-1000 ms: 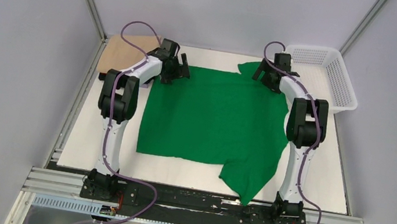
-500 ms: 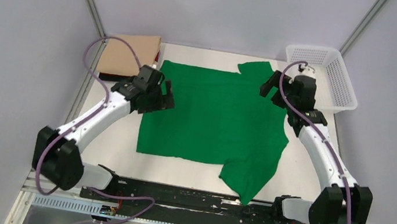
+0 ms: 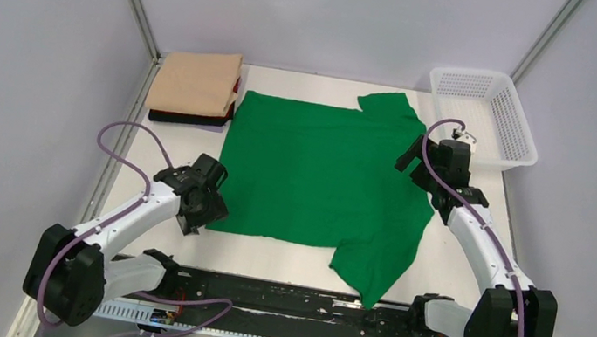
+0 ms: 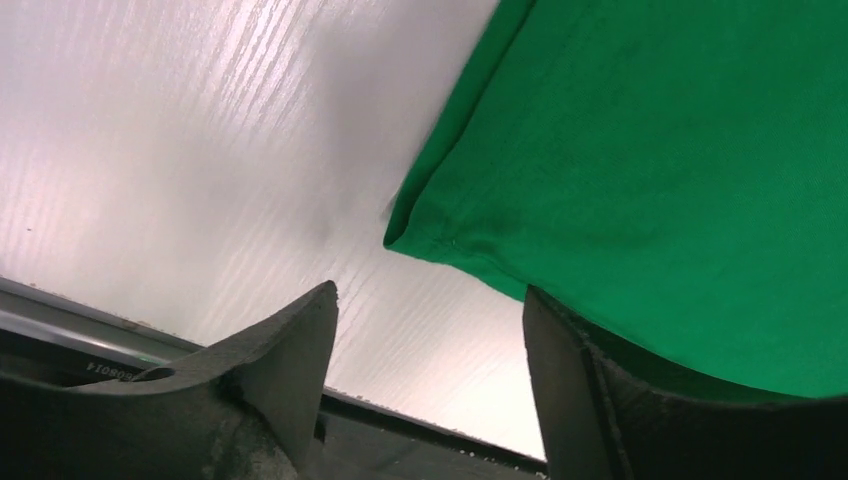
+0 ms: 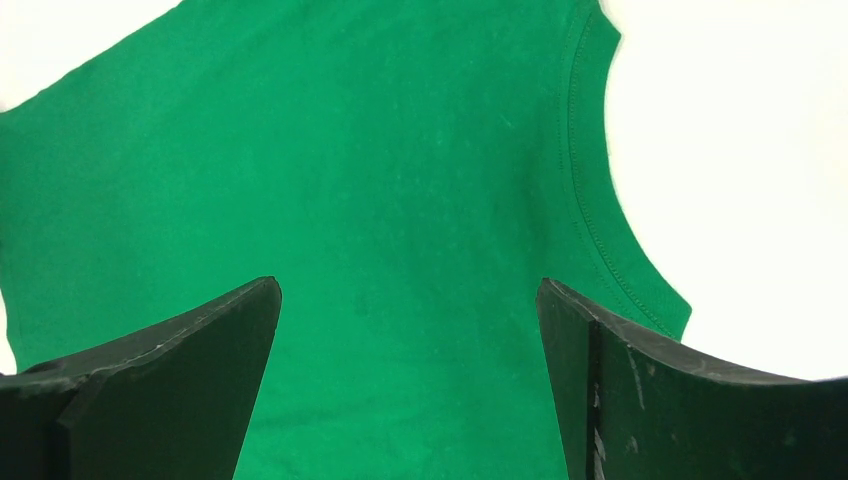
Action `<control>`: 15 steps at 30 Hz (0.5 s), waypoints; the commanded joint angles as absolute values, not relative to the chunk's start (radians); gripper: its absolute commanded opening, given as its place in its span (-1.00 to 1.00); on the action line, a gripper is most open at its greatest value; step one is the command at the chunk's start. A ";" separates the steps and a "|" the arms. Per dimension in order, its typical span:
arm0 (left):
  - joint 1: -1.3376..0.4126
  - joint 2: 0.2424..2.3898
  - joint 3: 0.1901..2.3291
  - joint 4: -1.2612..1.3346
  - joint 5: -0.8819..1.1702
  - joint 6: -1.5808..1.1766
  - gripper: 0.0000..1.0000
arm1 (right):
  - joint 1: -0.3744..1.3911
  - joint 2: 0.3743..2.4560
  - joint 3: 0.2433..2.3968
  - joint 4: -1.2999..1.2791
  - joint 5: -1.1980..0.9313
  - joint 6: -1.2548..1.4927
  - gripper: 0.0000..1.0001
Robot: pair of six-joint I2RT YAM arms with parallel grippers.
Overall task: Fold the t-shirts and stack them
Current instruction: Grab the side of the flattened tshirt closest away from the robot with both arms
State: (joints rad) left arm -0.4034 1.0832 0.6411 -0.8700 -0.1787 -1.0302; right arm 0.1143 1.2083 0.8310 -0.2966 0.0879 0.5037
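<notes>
Black shirt point(image 3: 187, 120) mostly hidden beneath tan shirt point(image 3: 197, 82). Green shirt point(image 3: 321, 172): left edge partly covered by left gripper point(image 3: 203, 208) in top view; cropped by frame edges in both wrist views.

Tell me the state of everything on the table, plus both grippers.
green t-shirt: spread flat, unfolded
tan t-shirt: folded, atop the black one
black t-shirt: folded, beneath the tan one
basket: upright, far right corner
left gripper: open, at the green shirt's near left corner
right gripper: open, over its neckline
</notes>
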 commanded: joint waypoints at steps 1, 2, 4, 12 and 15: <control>-0.401 1.140 0.625 -0.800 -0.203 -1.141 0.45 | 0.114 1.208 0.841 -0.290 0.109 0.522 1.00; -0.401 1.163 0.623 -0.796 -0.211 -1.145 0.40 | 0.114 1.205 0.840 -0.298 0.117 0.522 1.00; -0.400 1.190 0.615 -0.774 -0.216 -1.153 0.31 | 0.114 1.198 0.835 -0.308 0.134 0.520 1.00; -0.392 1.253 0.576 -0.670 -0.220 -1.172 0.06 | 0.115 1.159 0.826 -0.369 0.164 0.515 1.00; -0.387 1.260 0.581 -0.659 -0.234 -1.157 -0.04 | 0.115 1.141 0.822 -0.391 0.167 0.515 1.00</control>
State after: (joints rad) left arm -0.3965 1.2274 0.5980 -0.7692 -0.1936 -1.1271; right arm 0.1143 1.1877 0.8307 -0.3626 0.1368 0.5076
